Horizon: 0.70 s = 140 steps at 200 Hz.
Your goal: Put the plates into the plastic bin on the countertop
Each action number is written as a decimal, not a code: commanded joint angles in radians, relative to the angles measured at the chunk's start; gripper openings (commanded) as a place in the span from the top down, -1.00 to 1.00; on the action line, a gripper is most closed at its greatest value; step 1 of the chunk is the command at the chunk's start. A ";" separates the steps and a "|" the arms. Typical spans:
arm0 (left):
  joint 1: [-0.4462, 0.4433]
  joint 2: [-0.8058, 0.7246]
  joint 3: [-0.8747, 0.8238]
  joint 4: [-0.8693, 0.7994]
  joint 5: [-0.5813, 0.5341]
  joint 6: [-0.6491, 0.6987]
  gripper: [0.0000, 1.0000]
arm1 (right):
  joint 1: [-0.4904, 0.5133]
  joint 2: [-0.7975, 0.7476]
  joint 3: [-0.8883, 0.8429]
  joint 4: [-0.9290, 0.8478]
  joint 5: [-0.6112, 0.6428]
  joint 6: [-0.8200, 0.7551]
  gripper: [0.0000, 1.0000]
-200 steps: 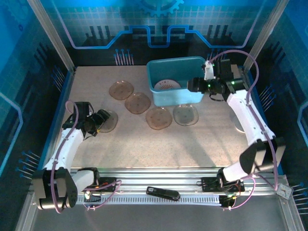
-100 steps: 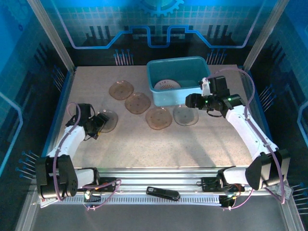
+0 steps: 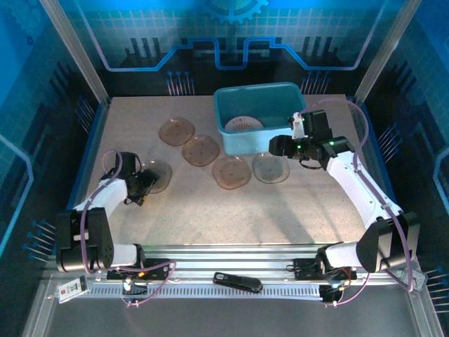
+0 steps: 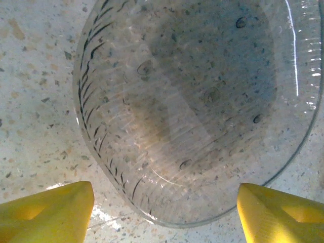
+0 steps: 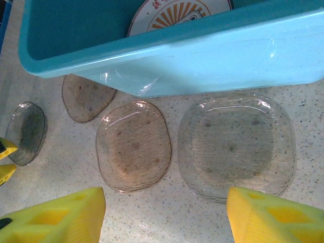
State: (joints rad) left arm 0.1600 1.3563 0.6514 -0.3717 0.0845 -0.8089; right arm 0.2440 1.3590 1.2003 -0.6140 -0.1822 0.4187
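One risk: on the flat countertop the thin plates offer little edge, so one could skid from closing fingers or slip out tilted and clip the bin. Count: one bin at the counter's 1 o'clock, five plates outside from its 6 to 9 o'clock, one white plate inside. Both grippers gape empty: the left gripper at the leftmost plate, the right gripper over the palest plate.

High overview, close downward wrist views, plates shared
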 commanded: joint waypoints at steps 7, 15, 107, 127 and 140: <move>0.017 0.052 0.017 0.023 -0.013 0.040 -0.43 | 0.017 0.035 0.039 0.002 0.012 0.003 -0.30; 0.019 0.065 0.020 0.028 -0.008 0.044 -0.39 | 0.020 0.041 0.044 -0.001 0.011 0.003 -0.30; 0.035 0.092 0.001 0.050 0.012 0.075 0.38 | 0.040 0.088 0.070 -0.006 0.020 -0.002 -0.29; 0.036 0.067 -0.013 0.050 0.007 0.072 0.51 | 0.045 0.095 0.068 -0.003 0.012 0.003 -0.29; 0.036 0.049 -0.022 0.054 0.006 0.071 0.62 | 0.049 0.094 0.067 -0.003 0.013 0.003 -0.29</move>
State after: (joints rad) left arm 0.1986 1.4242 0.6510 -0.4080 0.0589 -0.7506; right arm 0.2760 1.4445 1.2495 -0.6121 -0.1715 0.4187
